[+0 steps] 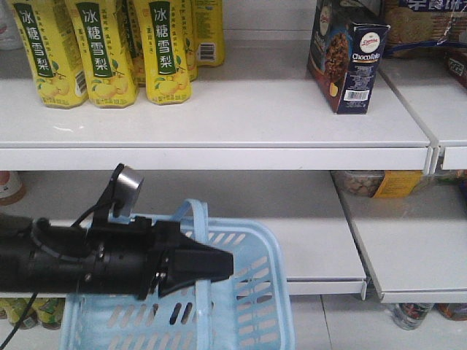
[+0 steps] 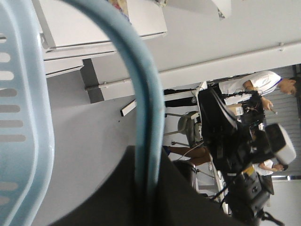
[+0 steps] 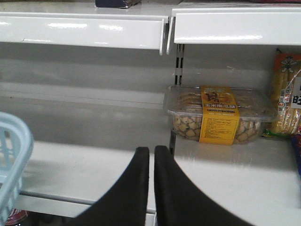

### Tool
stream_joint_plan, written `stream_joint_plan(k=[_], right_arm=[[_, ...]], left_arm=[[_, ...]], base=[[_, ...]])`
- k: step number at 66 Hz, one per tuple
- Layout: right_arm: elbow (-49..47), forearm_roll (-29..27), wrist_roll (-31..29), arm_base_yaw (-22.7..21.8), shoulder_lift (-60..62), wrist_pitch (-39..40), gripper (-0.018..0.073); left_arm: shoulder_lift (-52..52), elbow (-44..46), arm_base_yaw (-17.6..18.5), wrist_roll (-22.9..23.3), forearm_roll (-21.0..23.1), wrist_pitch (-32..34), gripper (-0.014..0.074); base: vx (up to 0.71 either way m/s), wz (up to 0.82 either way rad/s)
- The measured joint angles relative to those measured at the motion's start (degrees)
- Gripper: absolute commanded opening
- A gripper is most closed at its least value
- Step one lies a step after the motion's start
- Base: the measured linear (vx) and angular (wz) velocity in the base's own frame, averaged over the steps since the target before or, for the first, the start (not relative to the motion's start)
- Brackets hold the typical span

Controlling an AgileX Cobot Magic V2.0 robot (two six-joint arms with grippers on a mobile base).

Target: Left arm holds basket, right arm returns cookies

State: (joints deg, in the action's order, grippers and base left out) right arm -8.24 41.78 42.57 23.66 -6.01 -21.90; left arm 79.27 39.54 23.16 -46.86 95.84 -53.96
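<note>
My left claw [image 1: 208, 264] clamps the light blue band handle [image 1: 198, 240] of the basket [image 1: 259, 306], which hangs in front of the lower shelf [image 1: 314, 240]; the basket's near end is cut off by the bottom edge of the front view. In my left wrist view the handle [image 2: 148, 117] runs down into the dark claw body, whose tips are hidden behind it. My right claw [image 3: 151, 157] shows only as two black fingers pressed nearly together with nothing between them, a corner of the basket [image 3: 14, 155] at the left edge. The cookies [image 1: 346, 62] stand upright on the upper shelf [image 1: 241, 117], right of the yellow bottles [image 1: 109, 47], their top cropped. A clear tub of snacks [image 3: 216, 115] sits on the shelf below, partly hidden in the front view.
</note>
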Motion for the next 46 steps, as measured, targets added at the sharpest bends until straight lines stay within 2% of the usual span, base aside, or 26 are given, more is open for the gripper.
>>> stream_joint_plan(k=[15,23,29,35,38,44,46], right_arm=[[0.0,0.0,0.0,0.0,0.0,0.0,-0.0006],[0.0,0.0,0.0,0.0,0.0,0.0,-0.0006],[0.0,0.0,0.0,0.0,0.0,0.0,-0.0006],[0.0,0.0,0.0,0.0,0.0,0.0,-0.0006],[0.0,0.0,0.0,0.0,0.0,0.0,-0.0006],[0.0,0.0,0.0,0.0,0.0,0.0,-0.0006],[0.0,0.0,0.0,0.0,0.0,0.0,-0.0006]], left_arm=[[-16.8,-10.2,3.7,-2.1,-0.2,8.4,-0.0003],[-26.2,-15.9,3.9,-2.3,-0.5,15.9,-0.0003],[-33.3,-20.6,3.9,-2.3,-3.1,23.2,-0.0003],[-40.6,-23.9,3.9,-0.6,-10.0,30.4,-0.0003],[-45.1,-25.2,3.9,2.3,-15.7,33.3,-0.0003],[-51.1,-27.2,3.9,12.4,-28.8,37.4,-0.0003],[-53.2,-28.0,3.9,17.5,-34.6,38.7,-0.0003]], base=[[0.00,0.00],[0.00,0.00],[0.00,0.00],[0.00,0.00],[0.00,0.00],[0.00,0.00],[0.00,0.00]])
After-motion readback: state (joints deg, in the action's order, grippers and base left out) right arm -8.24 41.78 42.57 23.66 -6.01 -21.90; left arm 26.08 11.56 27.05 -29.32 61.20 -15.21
